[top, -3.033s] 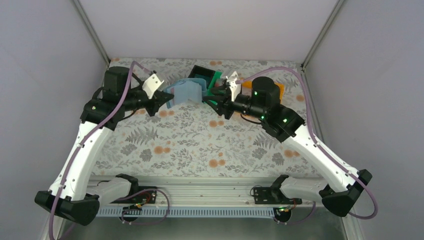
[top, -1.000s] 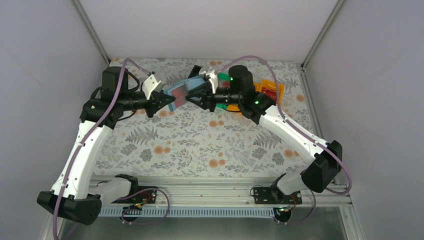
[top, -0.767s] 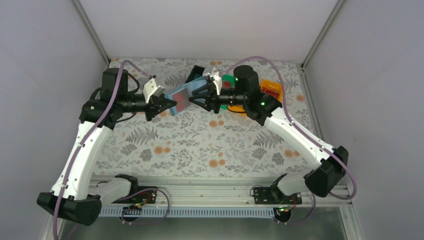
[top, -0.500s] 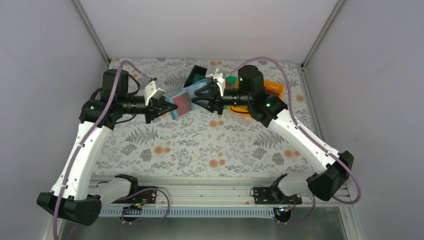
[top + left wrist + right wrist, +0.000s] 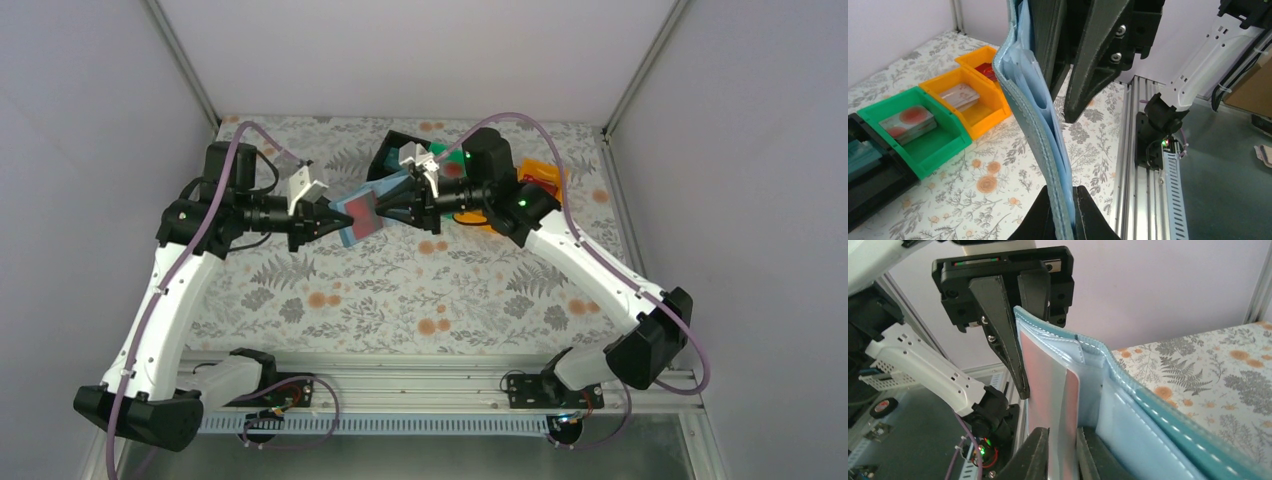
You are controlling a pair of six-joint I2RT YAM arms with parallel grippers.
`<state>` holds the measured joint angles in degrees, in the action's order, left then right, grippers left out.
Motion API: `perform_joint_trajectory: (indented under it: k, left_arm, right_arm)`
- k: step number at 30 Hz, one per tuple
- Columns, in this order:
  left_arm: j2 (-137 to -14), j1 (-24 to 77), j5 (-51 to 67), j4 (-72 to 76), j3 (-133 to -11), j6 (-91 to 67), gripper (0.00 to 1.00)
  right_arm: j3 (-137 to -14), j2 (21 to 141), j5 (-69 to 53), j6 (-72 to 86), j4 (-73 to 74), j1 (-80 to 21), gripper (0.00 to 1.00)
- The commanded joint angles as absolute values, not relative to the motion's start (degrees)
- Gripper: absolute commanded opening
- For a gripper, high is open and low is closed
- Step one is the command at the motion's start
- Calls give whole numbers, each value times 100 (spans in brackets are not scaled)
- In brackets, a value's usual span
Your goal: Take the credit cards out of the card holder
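The blue-teal card holder (image 5: 347, 222) hangs open in the air between my two arms, above the back middle of the table. My left gripper (image 5: 333, 216) is shut on its lower edge; in the left wrist view the card holder (image 5: 1028, 110) stands upright between the jaws of the left gripper (image 5: 1064, 202). A red credit card (image 5: 365, 208) shows in an inner pocket. My right gripper (image 5: 1063, 434) is closing on the exposed edge of this red card (image 5: 1073, 400), beside the card holder's lighter blue pockets (image 5: 1128, 405). Other cards in the holder are hidden.
A black bin (image 5: 393, 150), a green bin (image 5: 457, 160) and orange bins (image 5: 540, 176) stand at the back of the table, with cards in them. In the left wrist view the green bin (image 5: 943, 142) and an orange bin (image 5: 983, 112) lie to the left of the card holder.
My right gripper has moved slightly left beside the card holder and is closing on the red card. My left gripper has carried the card holder slightly forward.
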<state>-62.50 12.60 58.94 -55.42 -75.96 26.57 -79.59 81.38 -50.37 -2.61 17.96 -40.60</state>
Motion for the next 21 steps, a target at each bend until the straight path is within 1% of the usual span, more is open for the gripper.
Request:
perform_joint_trajectory:
  k: [1, 3, 4, 8, 13, 18, 21]
  left_arm:
    - [-6279, 1332, 6424, -5302, -7780, 2849, 2]
    - [-6278, 1332, 6418, -5306, -7761, 2852, 2]
    - [-6277, 1328, 6423, -5316, -7744, 2869, 2]
    - [-6287, 1327, 6303, -5326, -7700, 2935, 2]
    - [-6336, 1327, 6210, -5272, -7688, 2927, 2]
    - [-6376, 1327, 6146, -5185, -7703, 2820, 2]
    - [-6340, 1330, 5948, -5132, -7715, 2730, 2]
  right_arm:
    - [-8158, 8246, -5712, -649, 1801, -4401, 14]
    - [-8101, 8197, -5849, -718, 1777, -4405, 8]
    - [-8075, 8175, -5924, -765, 1776, -4405, 7]
    - [-7919, 7949, -6346, -1234, 1939, -4403, 7]
    - [-7811, 7731, -6639, -1563, 2156, -4412, 10]
    - [-7822, 7661, -5909, -1289, 2225, -4412, 14]
    - [-7642, 7340, -5062, -1018, 2118, -4370, 20]
